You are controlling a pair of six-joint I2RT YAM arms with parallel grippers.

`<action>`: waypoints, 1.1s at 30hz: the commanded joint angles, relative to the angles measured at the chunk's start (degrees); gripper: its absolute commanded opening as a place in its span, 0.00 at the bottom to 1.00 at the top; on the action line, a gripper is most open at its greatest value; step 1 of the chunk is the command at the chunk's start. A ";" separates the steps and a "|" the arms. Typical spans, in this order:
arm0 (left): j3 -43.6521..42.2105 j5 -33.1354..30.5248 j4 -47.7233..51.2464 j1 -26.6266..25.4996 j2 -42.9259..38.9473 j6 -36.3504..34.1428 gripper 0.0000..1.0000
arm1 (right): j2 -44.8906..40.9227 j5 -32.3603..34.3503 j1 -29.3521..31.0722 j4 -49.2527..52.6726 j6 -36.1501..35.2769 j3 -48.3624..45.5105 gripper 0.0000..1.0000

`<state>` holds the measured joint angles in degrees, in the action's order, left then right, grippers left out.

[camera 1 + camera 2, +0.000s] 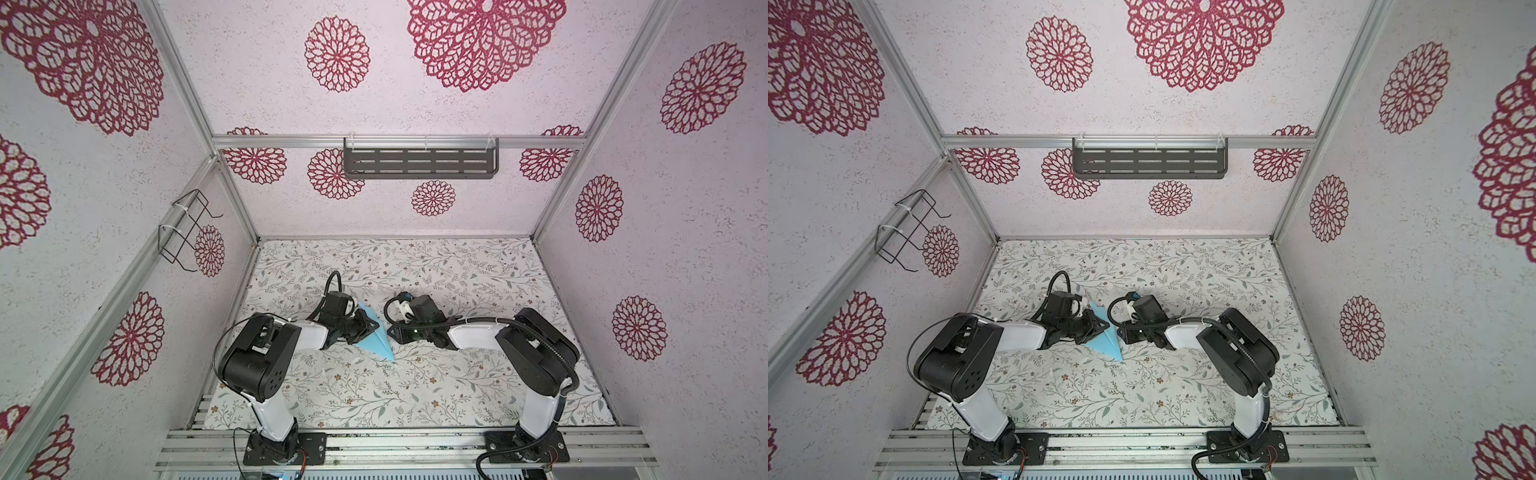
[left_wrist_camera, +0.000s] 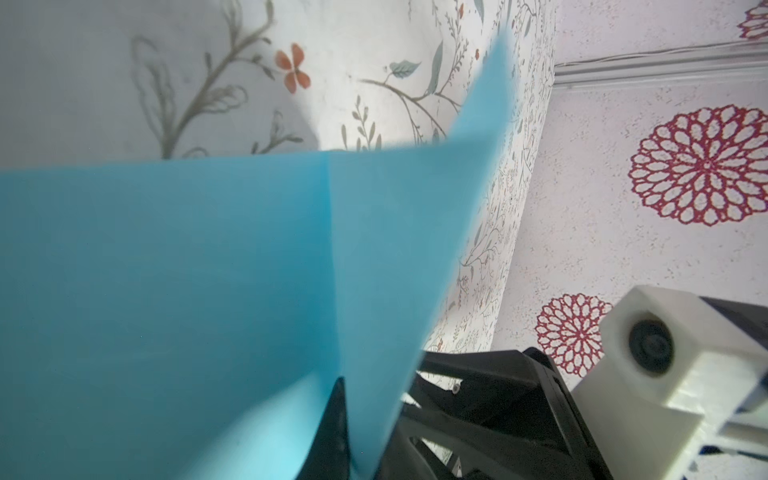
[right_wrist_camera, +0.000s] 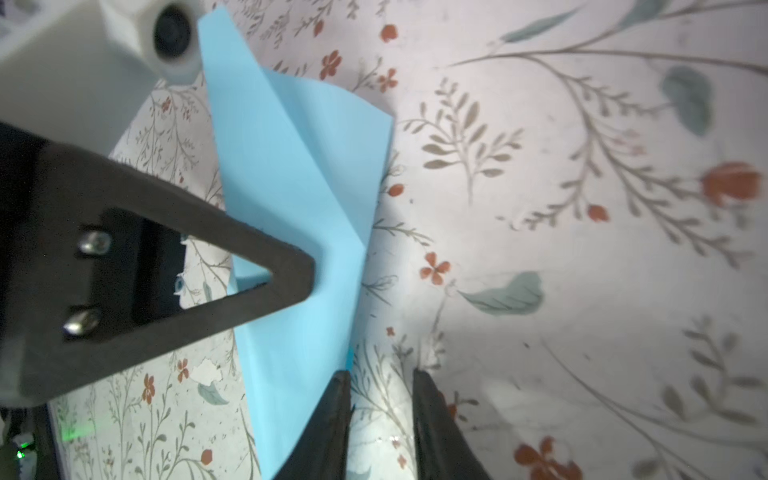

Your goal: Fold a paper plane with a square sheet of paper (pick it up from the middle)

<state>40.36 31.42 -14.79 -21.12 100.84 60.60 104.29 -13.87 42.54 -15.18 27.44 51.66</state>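
final creasing seems in hand: the paper plane point(image 1: 376, 344) sits on the floral table cover point(image 1: 457, 282), nose toward 5 o'clock, with the left gripper point(image 1: 366, 328) clamped on its 9 o'clock wing and the right gripper point(image 1: 390, 331), fingers apart at 3 o'clock, probably just done pinching.

paper plane point(image 1: 379, 341): plain matte light-blue, folded to a slim dart. About the middle of the counter point(image 1: 457, 374). Sharp nose points near-right, down at the surface; the wider tail is far-left. Centre crease is crisp. One wing looks lifted off the counter, though the close views are blurry.
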 commanded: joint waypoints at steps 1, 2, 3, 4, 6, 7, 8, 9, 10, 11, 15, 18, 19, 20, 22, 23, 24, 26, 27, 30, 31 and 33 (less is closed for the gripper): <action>1.64 -1.69 4.04 -0.08 -2.97 -2.50 0.08 | -7.11 6.19 -1.39 -3.81 1.84 -2.90 0.40; 2.49 -2.44 7.25 -0.07 -3.84 -4.01 0.08 | -8.78 7.98 -1.66 -4.42 1.68 -4.18 0.45; 3.64 -3.23 10.95 -0.10 -4.84 -5.77 0.08 | -10.60 10.10 -1.97 -4.60 1.57 -5.36 0.48; 4.84 -4.09 14.85 -0.10 -5.78 -7.55 0.08 | -12.15 11.91 -2.25 -4.77 1.36 -6.21 0.51; 8.27 -6.92 25.83 -0.20 -7.61 -12.14 0.08 | -15.80 15.86 -3.05 -5.40 0.50 -8.43 0.56; 10.02 -8.61 30.62 -0.31 -8.33 -14.24 0.07 | -17.33 17.46 -3.35 -5.40 0.11 -9.22 0.57; 12.31 -10.97 36.71 -0.33 -8.93 -16.59 0.07 | -19.09 18.92 -3.80 -5.43 -0.47 -9.91 0.59; 14.89 -14.04 42.84 -0.44 -9.25 -18.80 0.08 | -20.68 19.91 -4.31 -5.20 -1.16 -10.53 0.59; 17.13 -17.03 47.78 -0.63 -9.27 -20.51 0.07 | -21.93 20.50 -4.78 -4.92 -1.67 -10.84 0.59; 20.11 -20.93 53.87 -0.95 -9.09 -22.35 0.08 | -23.18 20.85 -5.32 -4.64 -2.39 -11.01 0.59; 30.93 -39.81 71.42 -2.81 -6.84 -26.73 0.07 | -26.92 23.46 -6.24 -2.52 -4.40 -11.44 0.59; 37.68 -50.51 78.96 -4.75 -3.83 -27.73 0.07 | -28.55 24.83 -6.51 -2.52 -4.34 -12.35 0.59; 39.52 -53.45 80.71 -5.42 -2.82 -27.76 0.07 | -28.82 25.29 -6.60 -2.50 -3.97 -12.69 0.59; 41.56 -56.63 82.26 -6.17 -1.41 -27.63 0.07 | -29.09 25.79 -6.69 -2.48 -3.58 -13.02 0.59; 44.56 -60.28 83.78 -7.71 1.46 -27.59 0.07 | -29.67 26.75 -6.77 -2.39 -2.76 -13.87 0.59; 46.24 -61.87 84.37 -8.48 3.33 -27.55 0.07 | -30.03 27.18 -6.80 -2.37 -2.29 -14.31 0.59; 47.79 -63.23 84.92 -9.35 5.34 -27.56 0.07 | -30.40 27.31 -6.94 -2.40 -2.09 -14.62 0.59; 51.43 -67.59 86.50 -11.15 9.75 -27.47 0.06 | -31.08 27.65 -7.04 -2.04 -1.88 -15.05 0.59; 53.26 -69.28 87.14 -12.07 13.24 -27.78 0.06 | -31.61 27.84 -7.19 -1.75 -1.87 -15.35 0.59; 58.81 -70.80 87.42 -13.81 20.10 -28.14 0.06 | -33.18 29.13 -7.30 -0.90 -1.52 -16.12 0.59; 60.44 -70.77 87.11 -14.39 21.91 -28.41 0.06 | -33.69 29.47 -7.39 -0.57 -1.42 -16.36 0.59; 64.23 -70.23 86.09 -15.72 25.88 -29.19 0.05 | -34.89 30.30 -7.65 0.39 -1.29 -16.84 0.59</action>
<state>100.55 -35.18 70.30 -35.27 123.63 32.49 72.18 13.54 35.42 -15.53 25.34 34.83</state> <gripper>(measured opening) 0.059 0.588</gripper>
